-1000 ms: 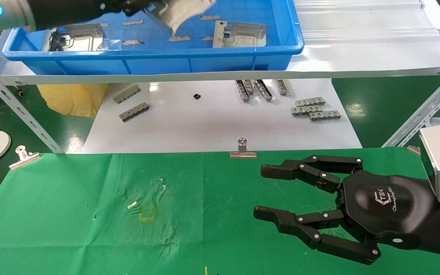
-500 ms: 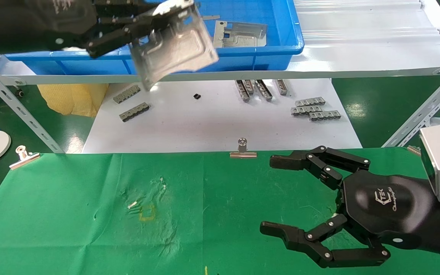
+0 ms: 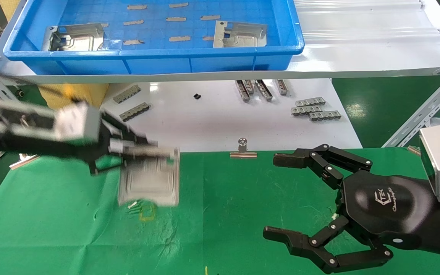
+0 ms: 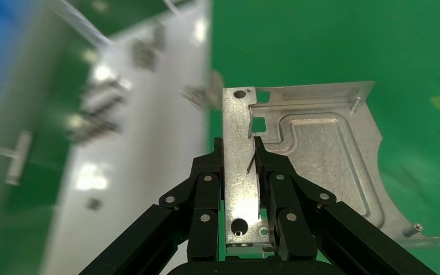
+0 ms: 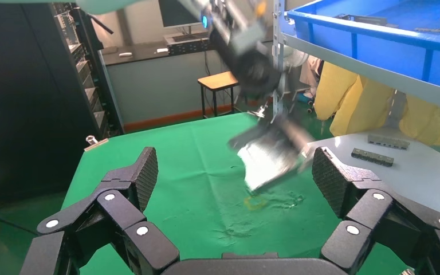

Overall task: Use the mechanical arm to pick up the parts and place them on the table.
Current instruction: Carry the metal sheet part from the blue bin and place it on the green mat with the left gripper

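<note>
My left gripper [image 3: 155, 152] is shut on the edge strip of a shiny silver part [image 3: 149, 184], which hangs over the left half of the green table [image 3: 224, 214], above a yellow mark. In the left wrist view the fingers [image 4: 209, 172] clamp the part [image 4: 321, 154] on both sides of its edge. Two more parts [image 3: 75, 37] [image 3: 240, 34] lie in the blue tray [image 3: 155, 53] on the shelf. My right gripper [image 3: 277, 196] rests wide open over the table's right side, holding nothing. The right wrist view shows the carried part [image 5: 269, 154] between its spread fingers [image 5: 143, 172], farther off.
Below the shelf a white board [image 3: 212, 126] carries grey ridged strips [image 3: 315, 109] [image 3: 130, 103] and a small black piece [image 3: 196, 96]. A binder clip [image 3: 243, 149] sits on the table's far edge. Slanted shelf struts [image 3: 422, 114] stand at both sides.
My left arm has swung the part out of the blue tray and down to well above the green cloth. The right gripper has opened much wider.
</note>
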